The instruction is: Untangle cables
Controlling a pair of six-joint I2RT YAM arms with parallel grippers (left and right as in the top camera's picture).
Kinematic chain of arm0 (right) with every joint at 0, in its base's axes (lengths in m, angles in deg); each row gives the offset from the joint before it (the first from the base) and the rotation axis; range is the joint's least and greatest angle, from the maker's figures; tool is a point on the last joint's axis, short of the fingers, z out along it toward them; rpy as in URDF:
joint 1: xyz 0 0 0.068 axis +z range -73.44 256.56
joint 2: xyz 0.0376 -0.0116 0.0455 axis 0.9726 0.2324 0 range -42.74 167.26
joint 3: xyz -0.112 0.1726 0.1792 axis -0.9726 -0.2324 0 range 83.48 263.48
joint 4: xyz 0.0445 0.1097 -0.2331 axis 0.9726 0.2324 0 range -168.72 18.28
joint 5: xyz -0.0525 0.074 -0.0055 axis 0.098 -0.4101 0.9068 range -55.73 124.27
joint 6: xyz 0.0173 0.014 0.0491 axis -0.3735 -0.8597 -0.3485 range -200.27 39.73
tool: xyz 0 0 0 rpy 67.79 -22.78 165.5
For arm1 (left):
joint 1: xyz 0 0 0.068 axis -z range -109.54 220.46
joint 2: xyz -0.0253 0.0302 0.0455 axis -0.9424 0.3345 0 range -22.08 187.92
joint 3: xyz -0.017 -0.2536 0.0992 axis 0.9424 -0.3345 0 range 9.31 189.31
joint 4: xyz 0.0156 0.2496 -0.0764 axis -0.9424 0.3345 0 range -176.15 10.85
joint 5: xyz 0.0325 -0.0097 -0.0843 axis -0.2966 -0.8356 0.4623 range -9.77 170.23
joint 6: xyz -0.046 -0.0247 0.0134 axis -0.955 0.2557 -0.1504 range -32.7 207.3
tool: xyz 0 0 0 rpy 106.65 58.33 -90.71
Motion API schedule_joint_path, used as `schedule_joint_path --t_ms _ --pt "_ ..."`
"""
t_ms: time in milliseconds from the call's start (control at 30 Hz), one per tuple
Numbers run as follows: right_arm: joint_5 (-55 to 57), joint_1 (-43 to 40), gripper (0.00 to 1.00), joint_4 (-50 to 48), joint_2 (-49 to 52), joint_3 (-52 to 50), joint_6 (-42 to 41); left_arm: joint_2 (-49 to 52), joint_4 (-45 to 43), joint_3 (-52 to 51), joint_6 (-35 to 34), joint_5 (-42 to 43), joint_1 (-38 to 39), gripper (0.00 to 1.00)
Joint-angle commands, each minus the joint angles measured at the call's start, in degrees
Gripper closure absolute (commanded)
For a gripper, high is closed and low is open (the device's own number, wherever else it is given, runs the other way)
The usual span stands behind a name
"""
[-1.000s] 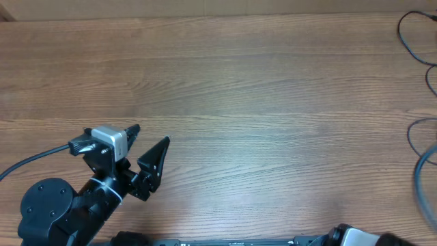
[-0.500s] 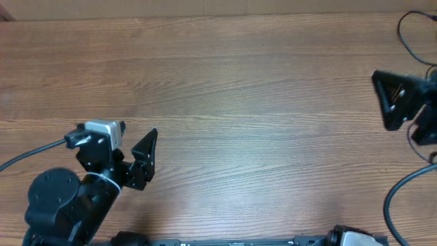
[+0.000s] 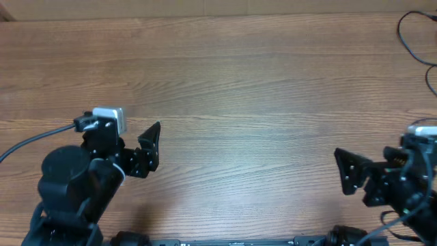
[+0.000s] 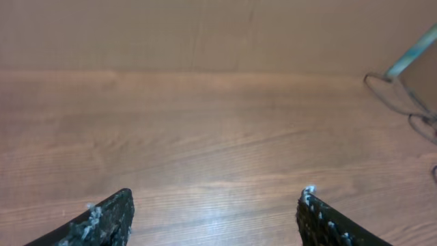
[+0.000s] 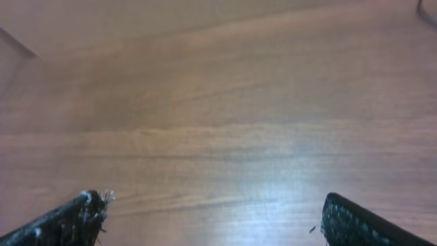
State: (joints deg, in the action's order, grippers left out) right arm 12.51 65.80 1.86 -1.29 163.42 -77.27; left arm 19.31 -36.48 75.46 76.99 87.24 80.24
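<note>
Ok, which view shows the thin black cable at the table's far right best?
Left wrist: the cable shows as several thin loops at the frame's right. Overhead catches several curves along its right side, cut by the edge. Right wrist shows just a sliver.

Matt wood-grain table (image 3: 246, 89), scuffed matt left claw (image 4: 215, 197)

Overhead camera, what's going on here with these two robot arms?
Nothing is being handled right now. The left gripper and the right gripper both hover open and empty over the brown wooden table, on the robot's side of it. A thin black cable loops at the table's far right corner, touched by neither gripper.
</note>
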Motion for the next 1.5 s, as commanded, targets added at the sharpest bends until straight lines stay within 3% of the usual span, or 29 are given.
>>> schedule_joint_path --t_ms 0,200,567,733,800,867,933,1067,1267,1467 --pt "-1.5 0.3 0.0 -5.6 -3.5 -11.9 0.3 2.9 0.9 0.6 0.9 -1.0 0.4 0.25" --pt "-10.3 0.3 0.01 -23.2 -3.8 -26.4 0.0 4.3 2.6 -1.1 2.6 -3.5 0.4 0.5" --pt "-10.3 0.3 0.0 -33.9 -0.8 -28.5 -4.4 -7.9 2.7 -12.5 -0.6 -5.5 0.4 0.49" --pt "-10.3 0.3 0.0 -33.9 -0.8 -28.5 -6.0 -10.1 2.6 -14.0 -3.4 -4.2 0.4 0.42" --pt "-9.9 0.3 0.0 -32.3 -0.8 -28.5 -6.0 -10.0 1.4 -13.9 -11.5 -3.0 0.4 0.24" --pt "-9.9 0.3 0.0 -29.7 -0.8 -28.5 -6.0 -10.0 -0.3 -13.9 -14.6 -2.9 0.4 0.09" --pt "-9.9 0.3 0.0 -26.9 -0.8 -28.5 -6.0 -10.0 -3.1 -13.9 -17.0 -2.9 0.4 0.01" --pt "-9.9 0.3 0.0 -24.5 -0.8 -28.5 -6.0 -10.0 -9.1 -13.9 -17.4 -1.6 0.4 0.0" --pt "-9.9 0.3 0.0 -24.3 -0.8 -28.5 -6.0 -10.0 -15.8 -13.9 -17.8 8.5 0.4 0.01" --pt "-9.9 0.3 0.0 -24.3 -0.8 -28.5 -6.0 -10.0 -15.6 -13.9 -23.2 13.7 0.4 0.0"
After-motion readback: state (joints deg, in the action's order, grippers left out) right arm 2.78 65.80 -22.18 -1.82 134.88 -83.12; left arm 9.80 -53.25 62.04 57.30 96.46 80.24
